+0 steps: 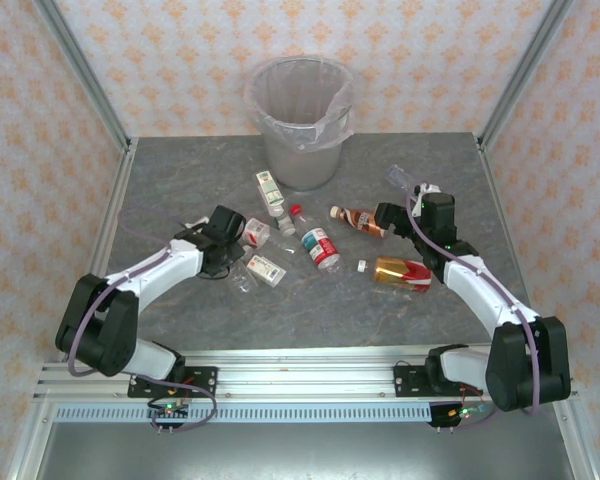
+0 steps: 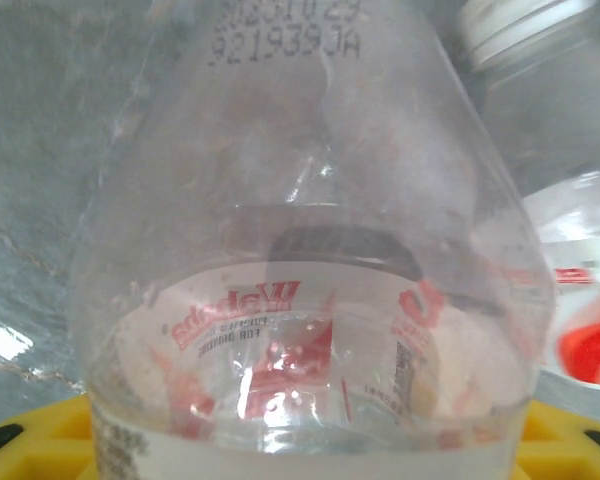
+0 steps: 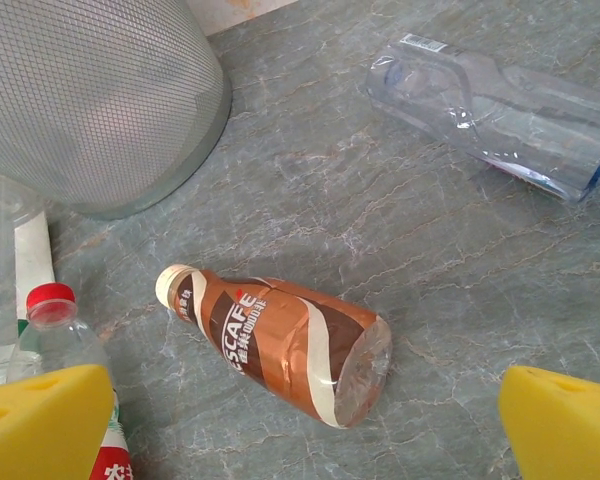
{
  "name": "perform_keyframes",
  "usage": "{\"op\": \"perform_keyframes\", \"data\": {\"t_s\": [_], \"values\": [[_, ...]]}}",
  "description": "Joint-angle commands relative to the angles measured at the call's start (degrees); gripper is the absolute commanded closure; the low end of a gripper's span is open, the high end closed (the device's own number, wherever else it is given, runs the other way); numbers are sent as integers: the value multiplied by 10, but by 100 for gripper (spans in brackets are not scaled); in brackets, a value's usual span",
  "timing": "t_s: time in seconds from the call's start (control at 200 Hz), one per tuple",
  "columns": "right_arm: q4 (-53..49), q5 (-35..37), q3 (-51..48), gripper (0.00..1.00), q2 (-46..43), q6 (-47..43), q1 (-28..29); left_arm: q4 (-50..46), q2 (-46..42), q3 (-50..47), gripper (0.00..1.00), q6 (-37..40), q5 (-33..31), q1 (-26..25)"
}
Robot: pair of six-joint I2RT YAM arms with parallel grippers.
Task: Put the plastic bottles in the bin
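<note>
The bin [image 1: 300, 120] stands at the back centre with a clear bag over its rim. Several plastic bottles lie in front of it. My left gripper [image 1: 236, 237] is closing on a clear red-and-white labelled bottle [image 1: 254, 233], which sits right against the lens [image 2: 310, 300] between the yellow pads [image 2: 40, 435]. My right gripper [image 1: 388, 222] stands open above a brown coffee bottle [image 3: 280, 340] lying on its side, with the yellow fingers [image 3: 45, 420] wide on either side of it. A gold-and-red bottle [image 1: 400, 272] lies nearer the front.
A green-white labelled bottle [image 1: 270, 190], a red-capped bottle [image 1: 318, 243] and a labelled clear bottle [image 1: 265, 268] lie mid-table. An unlabelled clear bottle [image 3: 500, 100] lies right of the bin wall [image 3: 100, 100]. A white-capped bottle [image 2: 540, 40] lies just beyond the one at my left gripper.
</note>
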Motion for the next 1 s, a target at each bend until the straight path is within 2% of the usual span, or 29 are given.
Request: {"op": "perform_keyframes", "data": {"t_s": [0.0,0.195,0.395,0.515,0.761,0.996], "values": [[-10,15,20,1,-11,-3,4,-3,-51,22,47,46,-49,-5],[-2,33,19,1,-31,27,4,64,-106,56,48,117,-30,-6],[3,50,17,1,-42,51,4,107,-84,152,49,193,-2,-5],[3,51,9,1,-57,56,4,134,-41,231,49,227,29,-6],[8,35,-12,1,-94,66,4,146,92,461,48,279,46,-6],[6,19,-30,1,-126,69,4,148,234,672,48,301,16,-5]]}}
